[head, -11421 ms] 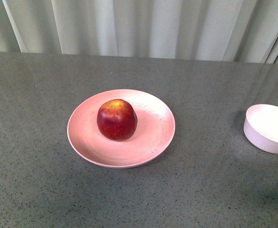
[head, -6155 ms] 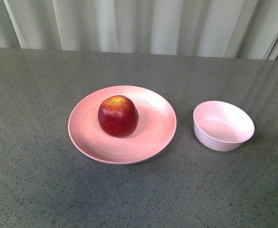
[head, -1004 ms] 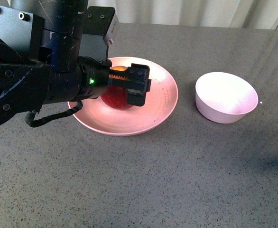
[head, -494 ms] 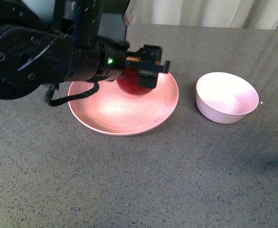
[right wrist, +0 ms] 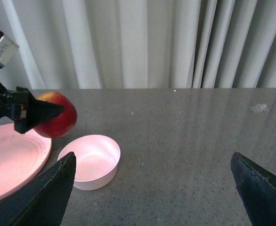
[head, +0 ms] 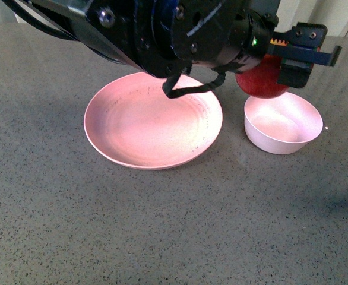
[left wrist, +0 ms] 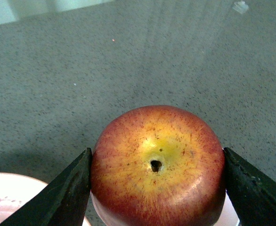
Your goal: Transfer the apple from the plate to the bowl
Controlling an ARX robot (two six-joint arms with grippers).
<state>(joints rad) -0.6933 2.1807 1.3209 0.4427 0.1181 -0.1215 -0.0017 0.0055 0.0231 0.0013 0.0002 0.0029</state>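
My left gripper [head: 281,62] is shut on the dark red apple [head: 260,82] and holds it in the air just above the far left rim of the pale bowl [head: 282,123]. The left wrist view shows the apple [left wrist: 157,165] from above, yellow patch and stem pit up, with a black finger on each side. The wide pink plate [head: 153,120] lies bare to the left of the bowl. In the right wrist view the apple [right wrist: 58,121] hangs over the bowl [right wrist: 89,162], beside the plate [right wrist: 13,157]. My right gripper [right wrist: 152,197] is open and empty over bare table, off to one side of the bowl.
The grey speckled table [head: 162,225] carries the plate and the bowl. My left arm [head: 162,29] spans the far side above the plate. Pale curtains [right wrist: 152,42] hang behind the table's far edge.
My left gripper closed on the apple, lifted it off the plate and carried it right, from over the plate's far side to above the bowl's rim. Much earlier the bowl stood further right.
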